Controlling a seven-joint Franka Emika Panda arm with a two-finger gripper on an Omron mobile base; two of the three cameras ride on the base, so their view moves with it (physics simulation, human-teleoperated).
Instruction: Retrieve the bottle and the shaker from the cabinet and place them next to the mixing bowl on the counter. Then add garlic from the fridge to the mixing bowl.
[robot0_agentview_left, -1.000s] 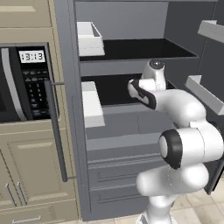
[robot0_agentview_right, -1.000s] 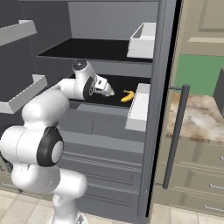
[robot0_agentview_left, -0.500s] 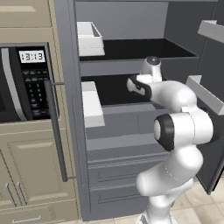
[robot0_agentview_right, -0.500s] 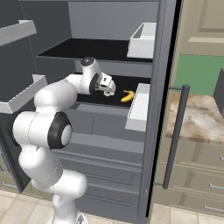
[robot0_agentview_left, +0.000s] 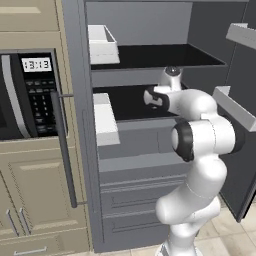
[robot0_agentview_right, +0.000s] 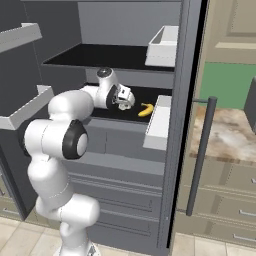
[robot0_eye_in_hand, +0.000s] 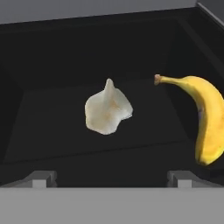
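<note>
1. Gripper (robot0_eye_in_hand: 111, 179) fingers are held wide apart, empty, inside the fridge (robot0_agentview_left: 130, 150) above its lower black shelf (robot0_eye_in_hand: 65, 131).
2. One garlic (robot0_eye_in_hand: 107, 109) is seen mid-shelf, tip pointed away from the hand.
3. One banana (robot0_eye_in_hand: 205, 118) lies beside it, apart, nothing between gripper and garlic.

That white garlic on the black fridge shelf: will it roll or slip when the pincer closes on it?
The garlic looks lumpy with a pointed tip, so it probably wobbles rather than rolls. Its small size suggests lightness; the smooth-looking shelf may let it skid.
</note>
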